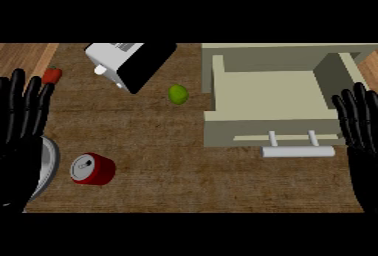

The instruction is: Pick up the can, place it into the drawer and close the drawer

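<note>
A red can (93, 169) with a silver top lies on the brown counter at the lower left. The pale drawer (266, 90) stands pulled open at the upper right, its inside bare, with a white bar handle (298, 151) on its front. My left hand (21, 125) is at the left edge, open with fingers up, left of the can and apart from it. My right hand (360, 125) is at the right edge, open with fingers up, beside the drawer's right side.
A white and black toaster (129, 61) stands at the top centre-left. A green lime (177, 94) lies between it and the drawer. A small red item (52, 75) is at the upper left. A grey plate rim (49, 167) shows by the left hand.
</note>
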Controlling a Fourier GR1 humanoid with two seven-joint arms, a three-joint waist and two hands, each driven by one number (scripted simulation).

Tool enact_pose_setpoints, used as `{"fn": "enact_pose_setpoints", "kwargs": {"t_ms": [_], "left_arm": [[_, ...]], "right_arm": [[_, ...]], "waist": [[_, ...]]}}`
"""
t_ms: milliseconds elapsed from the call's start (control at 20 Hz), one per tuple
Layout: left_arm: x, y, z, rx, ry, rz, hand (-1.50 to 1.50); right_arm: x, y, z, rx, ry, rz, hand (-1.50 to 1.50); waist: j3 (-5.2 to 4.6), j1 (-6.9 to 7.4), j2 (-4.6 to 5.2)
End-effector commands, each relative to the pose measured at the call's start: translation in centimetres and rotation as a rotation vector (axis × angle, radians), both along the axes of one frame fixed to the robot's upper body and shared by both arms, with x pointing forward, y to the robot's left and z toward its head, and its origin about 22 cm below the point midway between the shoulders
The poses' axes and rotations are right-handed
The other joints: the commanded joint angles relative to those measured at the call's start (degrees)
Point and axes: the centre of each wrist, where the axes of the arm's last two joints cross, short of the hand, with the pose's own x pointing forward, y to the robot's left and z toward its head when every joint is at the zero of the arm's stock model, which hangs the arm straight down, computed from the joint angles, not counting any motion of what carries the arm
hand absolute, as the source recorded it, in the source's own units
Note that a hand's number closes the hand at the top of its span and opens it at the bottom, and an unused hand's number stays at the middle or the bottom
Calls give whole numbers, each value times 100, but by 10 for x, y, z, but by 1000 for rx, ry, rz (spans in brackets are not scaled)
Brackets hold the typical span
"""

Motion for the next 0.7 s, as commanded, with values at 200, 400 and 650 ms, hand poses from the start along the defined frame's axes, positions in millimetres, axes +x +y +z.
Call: {"fn": "enact_pose_setpoints", "kwargs": {"t_ms": [200, 400, 650], "left_arm": [[-52, 38, -6, 11, 32, -141, -150], [-51, 59, -28, 69, 407, 6, -150], [-90, 65, -22, 61, 431, 22, -150]], "right_arm": [[7, 0, -9, 75, 12, 12, -150], [-9, -15, -31, 144, 251, -237, -150], [-18, -41, -28, 146, 257, -263, -150]], "waist": [[-135, 124, -167], [-130, 97, -163], [-130, 90, -169]]}}
